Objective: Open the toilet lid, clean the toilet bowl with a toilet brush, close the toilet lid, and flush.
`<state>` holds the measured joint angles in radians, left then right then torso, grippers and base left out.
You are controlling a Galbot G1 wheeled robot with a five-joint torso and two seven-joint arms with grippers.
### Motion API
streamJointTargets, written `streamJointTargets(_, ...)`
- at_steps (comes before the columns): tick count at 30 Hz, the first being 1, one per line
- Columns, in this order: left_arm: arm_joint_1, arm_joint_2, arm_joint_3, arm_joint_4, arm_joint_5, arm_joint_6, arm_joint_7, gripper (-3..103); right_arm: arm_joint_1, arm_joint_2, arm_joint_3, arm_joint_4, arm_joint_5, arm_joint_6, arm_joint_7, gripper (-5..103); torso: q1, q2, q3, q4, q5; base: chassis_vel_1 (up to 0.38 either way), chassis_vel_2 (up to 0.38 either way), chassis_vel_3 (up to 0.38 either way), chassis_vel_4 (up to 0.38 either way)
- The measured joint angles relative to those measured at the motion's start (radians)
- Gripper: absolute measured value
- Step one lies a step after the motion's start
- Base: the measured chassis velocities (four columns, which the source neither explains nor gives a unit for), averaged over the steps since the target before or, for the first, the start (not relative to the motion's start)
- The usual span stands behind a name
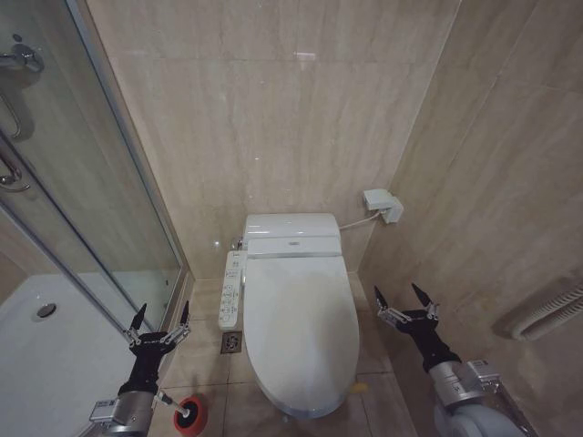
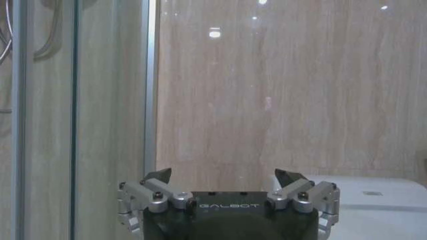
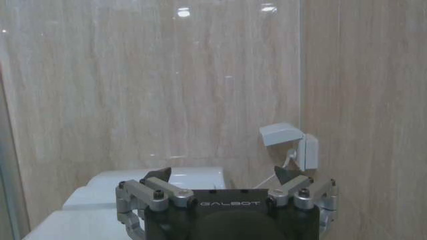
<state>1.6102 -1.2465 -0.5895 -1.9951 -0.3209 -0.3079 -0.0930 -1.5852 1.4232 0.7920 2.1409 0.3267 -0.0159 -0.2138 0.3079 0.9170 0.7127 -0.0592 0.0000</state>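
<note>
We see the toilet lid (image 1: 301,332) lying flat and closed over the toilet bowl (image 1: 290,407), of which only the front rim edge peeks out beneath the lid. The toilet stands against the beige tiled wall (image 1: 273,109), with a white control panel (image 1: 231,289) along its side toward the shower and a small floor drain (image 1: 231,342) just beside that panel. Behind the lid sits the white rear unit (image 1: 291,233).

Our left hand (image 1: 161,320) hovers low between the glass shower door (image 1: 100,209) and the toilet, its 2 fingers spread apart and holding nothing. In the left wrist view the same left hand (image 2: 225,176) points at the tiled wall with fingertips wide apart, and the corner of the rear unit (image 2: 373,192) shows beyond it.

The toilet brush (image 1: 189,415) stands on the floor tiles near our left arm, its red base beside the toilet's front, apart from the left hand.

Our right hand (image 1: 405,300) hovers on the other side of the toilet, near the side wall, fingers also apart and empty. In the right wrist view this right hand (image 3: 223,175) faces the wall, where a white wall box (image 3: 290,145) with a cable hangs above the rear unit (image 3: 160,180).
</note>
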Motion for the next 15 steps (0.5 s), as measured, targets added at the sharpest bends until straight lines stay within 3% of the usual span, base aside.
streamJointTargets(15, 0.000, 0.000, 0.000, 0.000, 0.000, 0.000, 0.000, 100, 0.000, 0.000, 0.000, 0.000, 0.000, 0.000, 0.000, 100, 0.000, 0.000, 0.000, 0.0000, 0.0000, 0.000, 0.000, 0.000, 0.000)
